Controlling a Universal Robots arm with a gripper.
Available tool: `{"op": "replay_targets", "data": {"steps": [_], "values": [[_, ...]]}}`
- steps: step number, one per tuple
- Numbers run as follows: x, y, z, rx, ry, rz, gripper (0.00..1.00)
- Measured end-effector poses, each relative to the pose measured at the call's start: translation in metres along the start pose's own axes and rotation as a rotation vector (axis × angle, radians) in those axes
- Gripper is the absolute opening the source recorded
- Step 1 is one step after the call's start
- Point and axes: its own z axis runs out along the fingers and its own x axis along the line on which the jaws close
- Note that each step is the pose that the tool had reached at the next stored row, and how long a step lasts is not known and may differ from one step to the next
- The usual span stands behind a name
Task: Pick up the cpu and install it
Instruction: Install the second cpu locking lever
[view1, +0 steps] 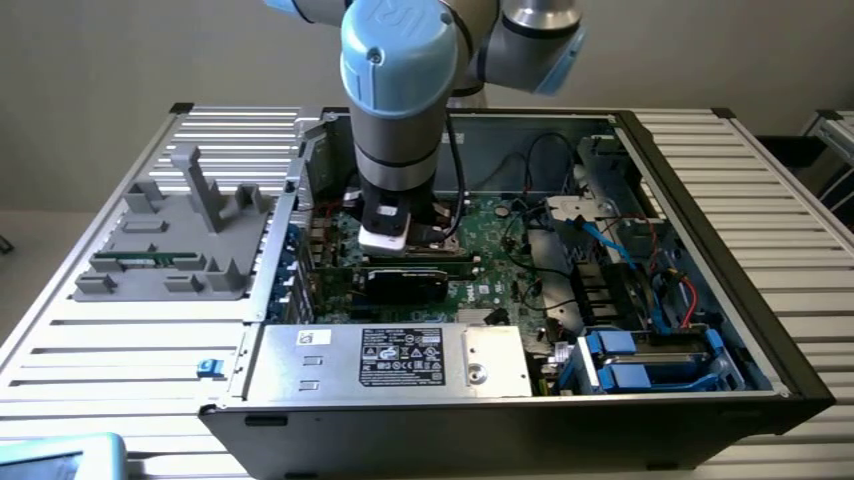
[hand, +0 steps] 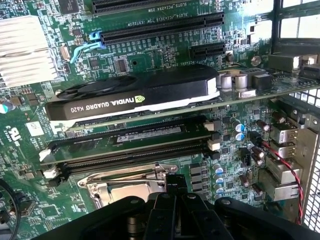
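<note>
Hand (hand: 176, 187) clenched, low centre of wrist view — poised over metal-framed socket (hand: 127, 187). Graphics card (hand: 135, 95) mid-frame above. Cpu unseen.

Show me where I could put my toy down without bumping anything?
The ribbed table is bare on the exterior view's right of the computer case, and along the front strip below the grey holder. Inside the case it is crowded: cables, graphics card, arm over the board.

"NVIDIA QUADRO K620" was read, upside down, on the black-and-white graphics card (hand: 135, 97) seated in the green motherboard (hand: 150, 47); other labels were not legible.
</note>
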Motion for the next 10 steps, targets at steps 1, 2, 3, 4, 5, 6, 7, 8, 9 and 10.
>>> {"op": "replay_targets", "data": {"steps": [1,2,3,4,5,6,7,8,9,10], "values": [[-0.0004,0.0005,0.0012,-0.0002,0.0003,0.000,0.11],[-0.0007,0.0010,0.0024,-0.0006,0.0003,0.000,0.11],[-0.0011,0.0016,0.0037,-0.0007,0.0003,0.000,0.11],[-0.0016,0.0021,0.0050,-0.0010,0.0003,0.000,0.11],[-0.0020,0.0026,0.0062,-0.0013,0.0004,0.000,0.11],[-0.0022,0.0030,0.0073,-0.0018,0.0004,0.000,0.11],[-0.0023,0.0033,0.0083,-0.0024,0.0005,0.000,0.11],[-0.0026,0.0035,0.0092,-0.0030,0.0007,0.000,0.11],[-0.0029,0.0035,0.0098,-0.0037,0.0008,0.000,0.11],[-0.0031,0.0035,0.0103,-0.0043,0.0008,0.000,0.11]]}}
